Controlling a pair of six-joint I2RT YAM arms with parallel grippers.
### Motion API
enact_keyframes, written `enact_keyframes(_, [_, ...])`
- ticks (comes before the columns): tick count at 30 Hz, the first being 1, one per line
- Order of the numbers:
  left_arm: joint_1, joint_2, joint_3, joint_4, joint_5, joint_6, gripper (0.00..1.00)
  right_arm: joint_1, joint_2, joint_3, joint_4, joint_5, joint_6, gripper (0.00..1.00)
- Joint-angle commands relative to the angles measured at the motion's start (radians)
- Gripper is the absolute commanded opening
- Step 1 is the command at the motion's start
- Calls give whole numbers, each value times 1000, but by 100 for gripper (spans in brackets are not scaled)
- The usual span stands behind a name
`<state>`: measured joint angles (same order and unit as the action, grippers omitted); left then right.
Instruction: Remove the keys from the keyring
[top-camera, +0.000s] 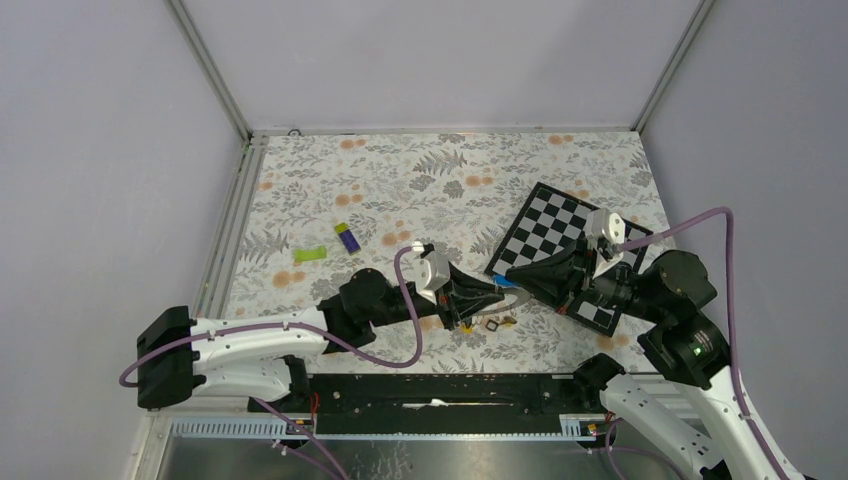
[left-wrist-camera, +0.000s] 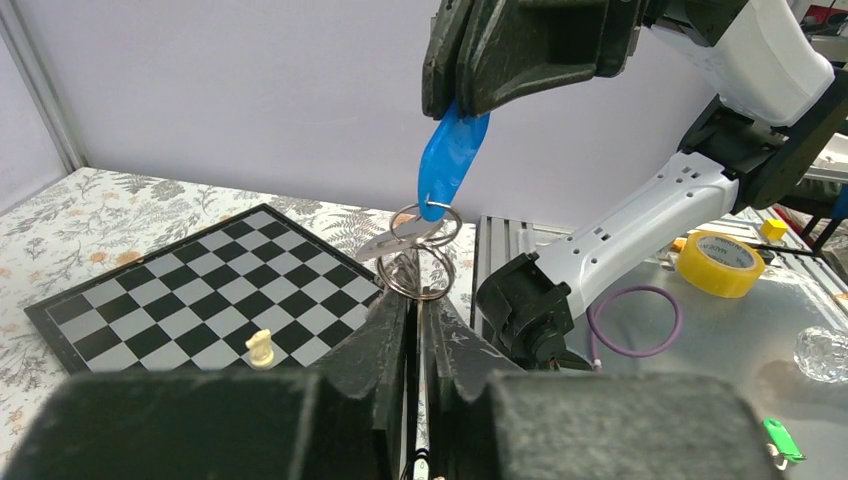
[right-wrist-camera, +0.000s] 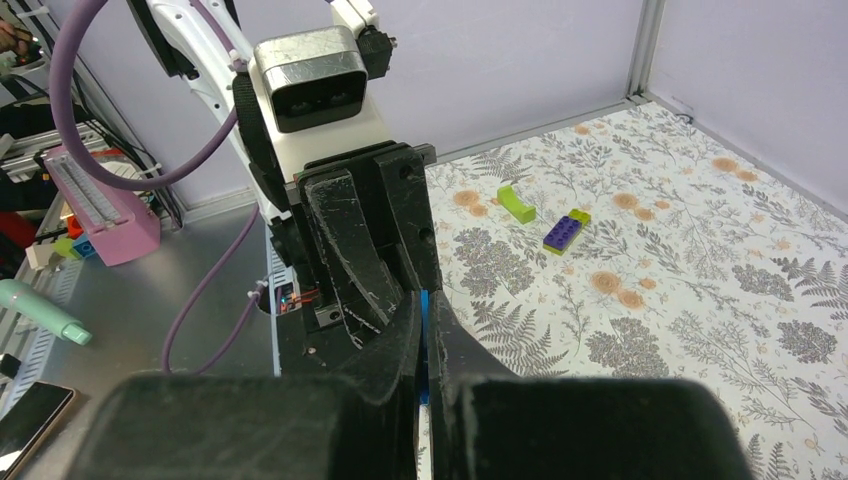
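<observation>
The step in hand looks to be working the blue tag (left-wrist-camera: 450, 160) off the keyring (left-wrist-camera: 422, 272), which hangs in the air between the two claws, over the near middle of the desk (top-camera: 400, 170), just left of the chessboard (left-wrist-camera: 180, 300). To do it well, the left claw (left-wrist-camera: 418, 305) needs a firm hold low on the ring so that it cannot twist. The right claw (left-wrist-camera: 462, 108) should walk the tag's small loop round the coil to its open end, not tug straight away. The left claw's jaws stand almost together and appear to nip the ring's lower edge. The right claw is clamped on the tag's top. A silver key (left-wrist-camera: 380, 245) hangs on the ring too, and loose keys (top-camera: 492, 323) lie on the desk nearby. Both forearms reach in high, one from the left and one from the right, and the claws meet nose to nose.
</observation>
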<state>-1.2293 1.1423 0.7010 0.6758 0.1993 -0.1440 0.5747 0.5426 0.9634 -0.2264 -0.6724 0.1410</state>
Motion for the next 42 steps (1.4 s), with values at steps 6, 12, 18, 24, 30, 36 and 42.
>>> enact_keyframes(6, [1,-12,36,114,-1,-9,4,-7,-17,3,52,-10,3,0])
enact_keyframes(12, [0,-36,46,65,-22,-1,4,-7,-26,3,29,-3,-16,0])
enact_keyframes(18, [-1,-81,71,-70,-37,23,11,-8,-42,-9,-2,14,-34,0])
enact_keyframes(24, [-1,-121,133,-293,-62,85,17,-8,-64,-40,-10,-2,-24,5])
enact_keyframes(30, [-1,-161,193,-465,-89,157,19,-7,-80,-78,-12,-21,-7,16])
enact_keyframes(36, [-1,-189,236,-590,-94,220,21,-7,-98,-96,-23,-7,-5,26])
enact_keyframes(42, [-1,-226,227,-612,-110,235,22,-8,-119,-108,-12,32,10,30])
